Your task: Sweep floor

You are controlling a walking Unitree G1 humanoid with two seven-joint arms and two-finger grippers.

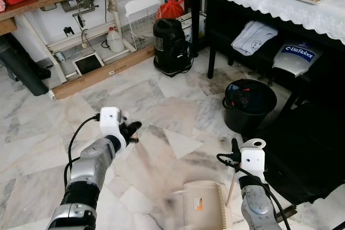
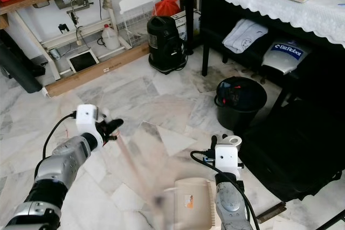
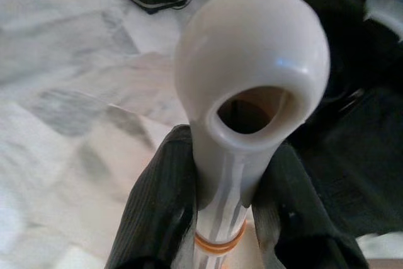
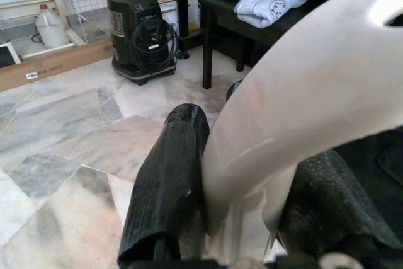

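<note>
Floor (image 1: 161,87): marble tiles, grey-veined, spread under your view.
Broom (image 3: 252,80): your left gripper (image 3: 220,218) clamps its cream handle below the looped end; the stick blurs downward, bristles unreadable.
Dustpan (image 1: 204,204): beige, ribbed edge, low between your arms, partly cut off.
Right gripper (image 4: 242,193): closed on the dustpan's curved handle.
Bucket (image 1: 249,105): black, beside the dark table.

Right claw (image 4: 242,181) clamping pale handle (image 4: 302,111), probably dustpan's, marble floor (image 4: 56,130)

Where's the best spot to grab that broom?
Just below the rounded hanging loop at the top of the broom, with fingers closing from opposite sides of the slim shaft. The loop is wider than the shaft, so it should stop the grip from slipping. The left gripper holds it there.
</note>
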